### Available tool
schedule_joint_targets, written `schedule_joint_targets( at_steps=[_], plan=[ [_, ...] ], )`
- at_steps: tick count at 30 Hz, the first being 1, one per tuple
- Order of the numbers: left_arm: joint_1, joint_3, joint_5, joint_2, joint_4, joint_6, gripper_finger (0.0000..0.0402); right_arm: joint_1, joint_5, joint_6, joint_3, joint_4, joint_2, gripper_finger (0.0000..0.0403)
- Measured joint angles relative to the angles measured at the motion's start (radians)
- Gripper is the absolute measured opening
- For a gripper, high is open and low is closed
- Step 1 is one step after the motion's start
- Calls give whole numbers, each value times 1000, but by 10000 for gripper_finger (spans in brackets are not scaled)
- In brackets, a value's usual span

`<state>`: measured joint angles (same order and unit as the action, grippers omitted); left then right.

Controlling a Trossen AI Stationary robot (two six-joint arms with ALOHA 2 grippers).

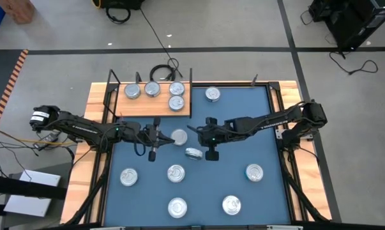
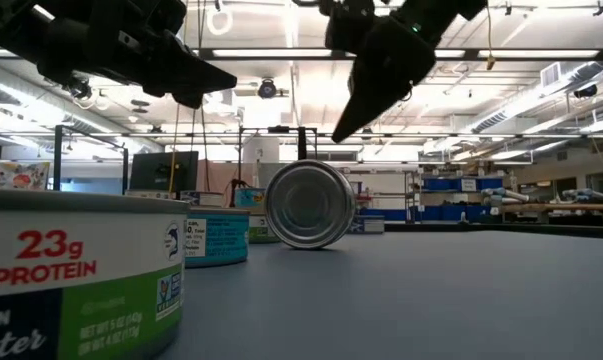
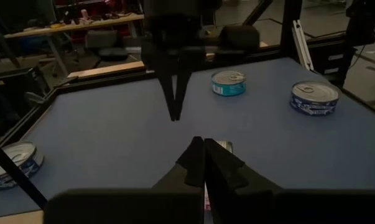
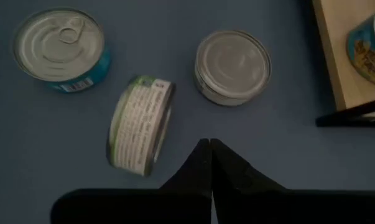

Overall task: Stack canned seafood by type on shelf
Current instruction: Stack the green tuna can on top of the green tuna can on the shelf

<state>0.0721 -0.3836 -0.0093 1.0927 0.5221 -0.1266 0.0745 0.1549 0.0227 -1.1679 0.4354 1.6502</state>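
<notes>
While 4 tins (image 1: 155, 92) sit on the shelf (image 1: 141, 107), both grippers hang clenched and empty over mid-mat: left gripper (image 1: 167, 137) beside a flat tin (image 1: 179, 136), right gripper (image 1: 193, 131) above a tin on its edge (image 1: 193, 153).

Grey tiled floor (image 1: 243, 25) crossed by black cables (image 1: 155, 35). Long ceiling light strips (image 2: 281, 53) glow overhead. Blue bins (image 2: 451, 185) line distant shelving.

A large open robotics lab or workshop was shown. Long strip lights (image 2: 311, 52) and exposed ducting were hung under a high ceiling, benches and shelving with blue bins (image 2: 451, 185) were ranged along the far wall, and loose black cables (image 1: 155, 38) were trailed across a grey concrete floor (image 1: 243, 32).
</notes>
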Motion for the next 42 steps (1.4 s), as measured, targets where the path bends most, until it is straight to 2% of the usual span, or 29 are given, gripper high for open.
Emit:
schedule_joint_targets(
  at_steps=[6, 11, 15, 20, 27, 33, 42],
  plan=[
    [0, 0, 1, 0, -20, 0, 5, -6, 11, 3, 133, -111, -114, 2],
    [0, 0, 1, 0, -18, 0, 5, 8, 96, 31, 263, -215, -262, 1],
    [0, 0, 2, 0, -20, -8, 7, 30, 176, 95, 352, -231, -371, 1],
    [0, 0, -21, 0, -21, -78, 33, 63, 230, 143, 455, -232, -450, 1],
    [1, -13, -22, 11, -58, -60, 100, 91, 274, 219, 559, -302, -476, 0],
    [1, -138, -22, 112, -211, -4, 149, 110, 274, 232, 601, -385, -474, 0],
    [1, -317, 79, 299, -325, -58, 163, 148, 274, 256, 601, -398, -473, 0]
  ],
)
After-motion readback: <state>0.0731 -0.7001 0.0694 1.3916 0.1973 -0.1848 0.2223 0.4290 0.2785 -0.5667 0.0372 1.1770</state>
